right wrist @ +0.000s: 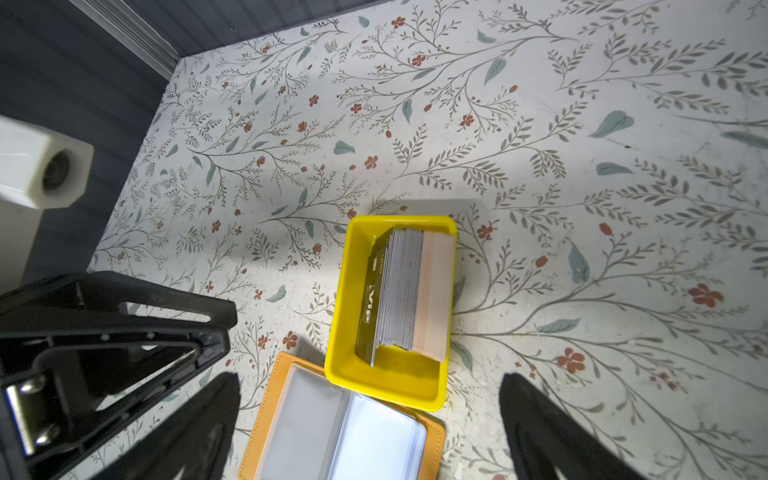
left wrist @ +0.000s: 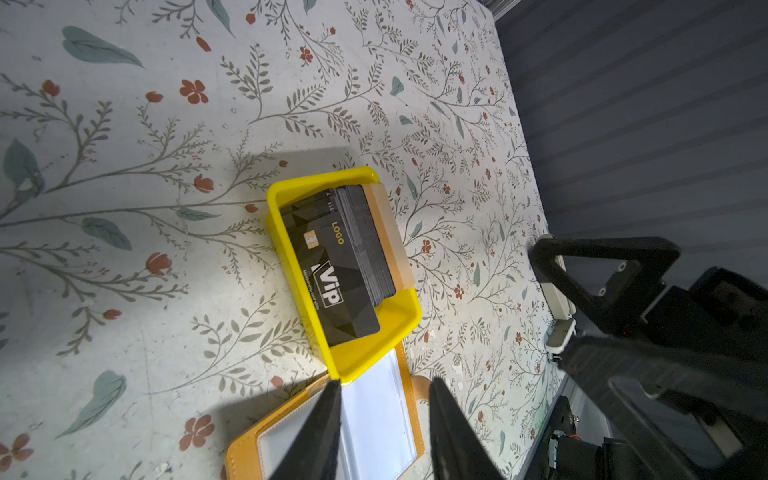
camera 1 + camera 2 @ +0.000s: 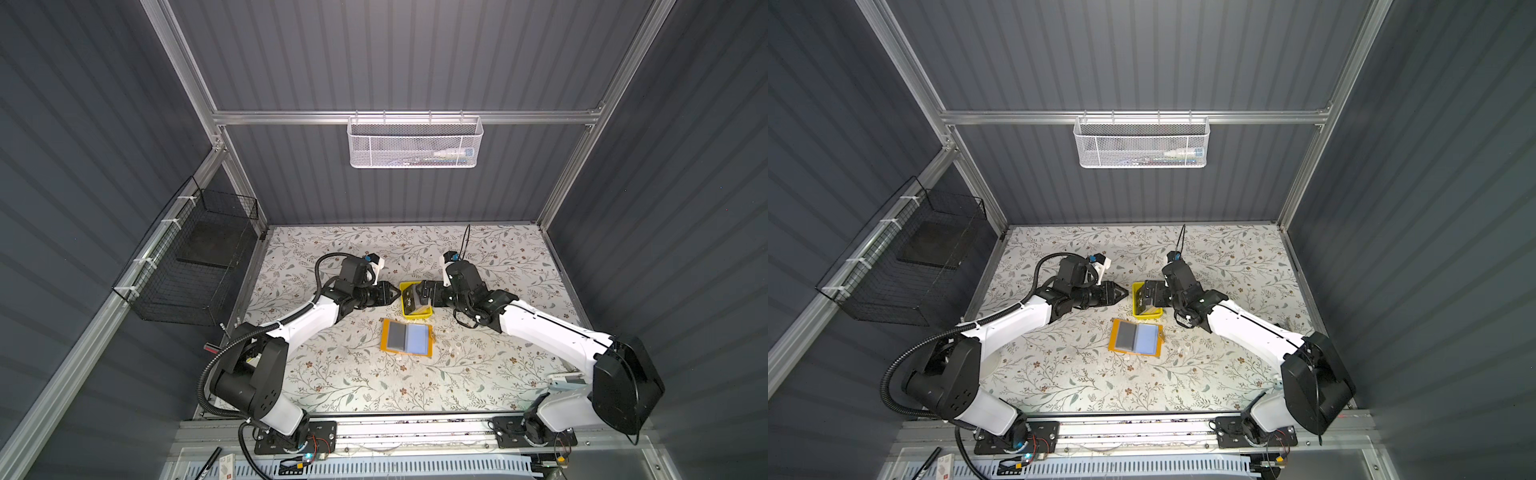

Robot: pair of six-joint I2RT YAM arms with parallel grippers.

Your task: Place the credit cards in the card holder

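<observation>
A table with a cover of leaves and small red flowers has grey ribbed walls around it. A small yellow tray stands near its middle. A white mesh basket hangs from a metal rail at the back. A black wire basket on the left side holds a dark flat plate.

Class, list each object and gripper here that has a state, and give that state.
Mustard leather-like card holder: lying open, sleeve pages up.
Yellow plastic tray: upright, loaded.
Stack of black and pale credit cards: standing on edge in that tray.
Left gripper: open, empty.
Right gripper: wide open, empty.
</observation>
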